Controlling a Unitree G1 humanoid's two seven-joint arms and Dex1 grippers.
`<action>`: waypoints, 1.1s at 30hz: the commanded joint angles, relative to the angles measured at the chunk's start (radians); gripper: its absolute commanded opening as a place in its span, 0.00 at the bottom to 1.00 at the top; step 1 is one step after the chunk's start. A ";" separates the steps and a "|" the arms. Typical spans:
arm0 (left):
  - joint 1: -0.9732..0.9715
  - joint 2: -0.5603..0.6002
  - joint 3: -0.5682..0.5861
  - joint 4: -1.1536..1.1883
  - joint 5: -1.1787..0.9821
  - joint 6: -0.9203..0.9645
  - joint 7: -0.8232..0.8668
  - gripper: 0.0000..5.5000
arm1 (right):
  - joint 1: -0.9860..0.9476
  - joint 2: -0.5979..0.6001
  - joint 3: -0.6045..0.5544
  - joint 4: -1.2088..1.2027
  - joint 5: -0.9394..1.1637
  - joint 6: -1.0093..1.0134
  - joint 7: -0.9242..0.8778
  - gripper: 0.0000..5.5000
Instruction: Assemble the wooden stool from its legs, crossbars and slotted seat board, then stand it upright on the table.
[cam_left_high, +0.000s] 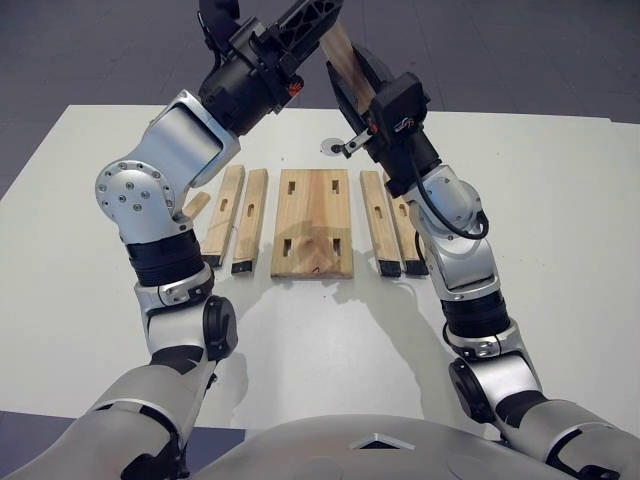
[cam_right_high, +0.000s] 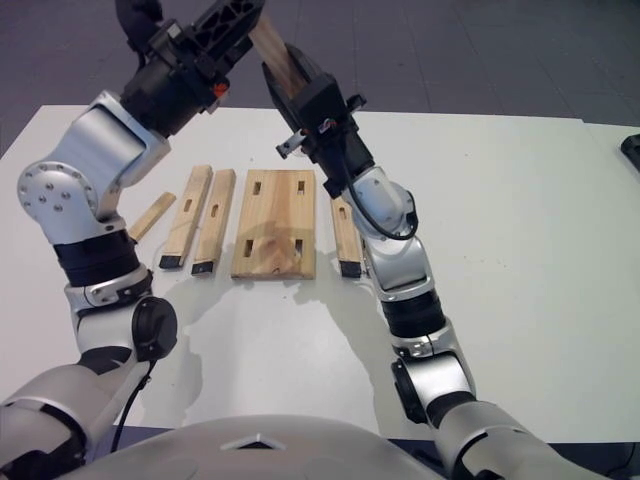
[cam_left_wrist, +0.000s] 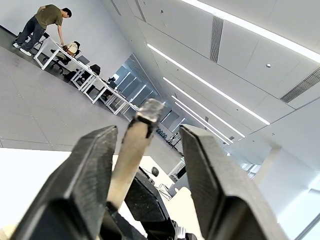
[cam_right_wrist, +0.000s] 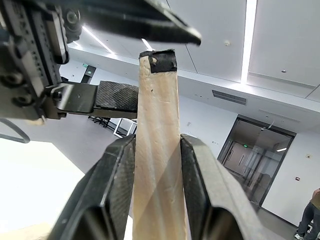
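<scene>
A wooden crossbar (cam_left_high: 343, 52) with a black end cap is held slanted in the air above the table's far side. My right gripper (cam_right_wrist: 157, 144) is shut on its lower part. My left gripper (cam_left_wrist: 148, 131) is open, and the crossbar's capped tip (cam_left_wrist: 149, 111) stands between its fingers with gaps on both sides. On the table lies the slotted seat board (cam_left_high: 313, 222), flat. Two legs (cam_left_high: 227, 212) lie to its left and two more (cam_left_high: 378, 235) to its right, partly behind my right arm. A short crossbar (cam_left_high: 196, 205) peeks out by my left elbow.
The white table (cam_left_high: 560, 250) is bare on its right side and along the front. A small round white fitting (cam_left_high: 332, 146) sits just beyond the seat board. Dark floor lies past the far edge.
</scene>
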 joint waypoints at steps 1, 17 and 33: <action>0.008 0.003 -0.023 -0.030 -0.015 -0.002 -0.011 0.30 | -0.010 -0.003 0.004 0.008 0.000 0.015 0.022 0.23; 0.085 0.042 -0.131 -0.138 0.254 -0.158 -0.124 0.10 | -0.046 -0.037 0.056 0.144 -0.115 0.065 0.026 0.40; 0.238 0.289 0.058 -0.110 0.670 -0.423 -0.137 0.08 | 0.127 -0.118 -0.044 0.034 -0.232 0.184 -0.066 0.88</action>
